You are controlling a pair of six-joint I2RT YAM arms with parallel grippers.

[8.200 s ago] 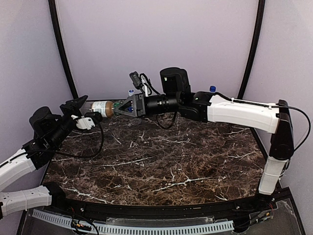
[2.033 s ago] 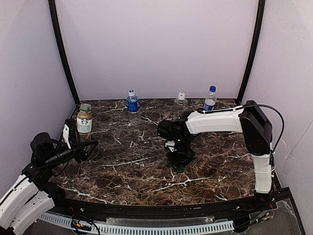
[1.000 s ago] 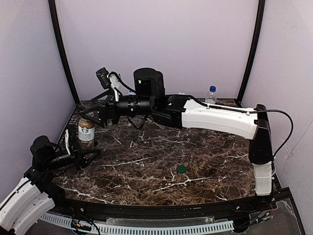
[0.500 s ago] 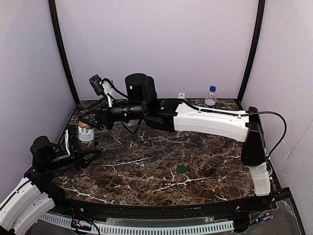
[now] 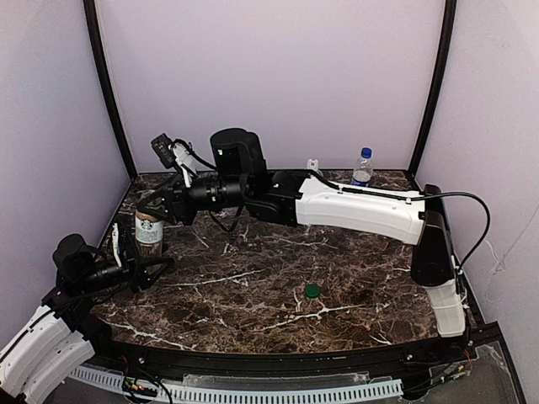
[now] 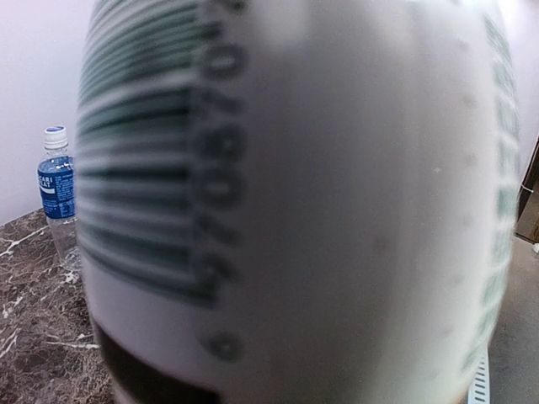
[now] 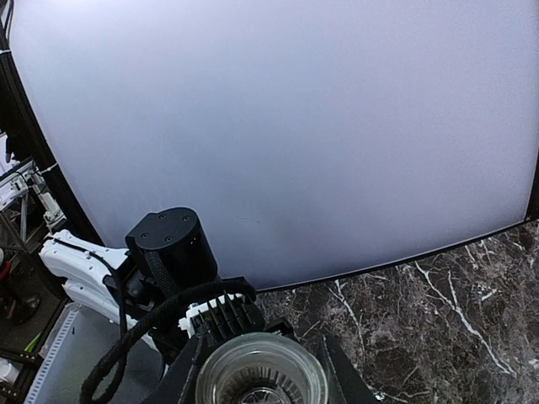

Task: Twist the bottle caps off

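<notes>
Standing upright near the left edge of the table (image 5: 253, 278), the brown coffee bottle (image 5: 149, 232) shows clear glass below a white label. Its mouth is open: the right wrist camera sees a bare glass rim. The left gripper (image 5: 160, 268) is clamped around the bottle's lower body, so close that the label fills its camera. The right gripper (image 5: 156, 204) reaches across from the far side, its fingers (image 7: 341, 374) closed against either side of the open neck. A green cap (image 5: 312, 291) lies flat on the table, well apart from the bottle, towards the near middle.

At the back stand a blue-labelled bottle (image 5: 362, 170) with a blue cap and, just left of it, a plain clear bottle (image 5: 313, 166) half hidden by the right arm. A second blue-labelled bottle (image 6: 59, 198) shows in the left wrist view.

The tabletop is dark brown marble with white veins. Pale lilac walls (image 5: 269, 76) close it in, with black posts (image 5: 105, 84) at the back corners.

The coffee label carries a round green emblem and a barcode whose digits are blurred but partly readable. The white lettering on the blue labels is too small to make out.
</notes>
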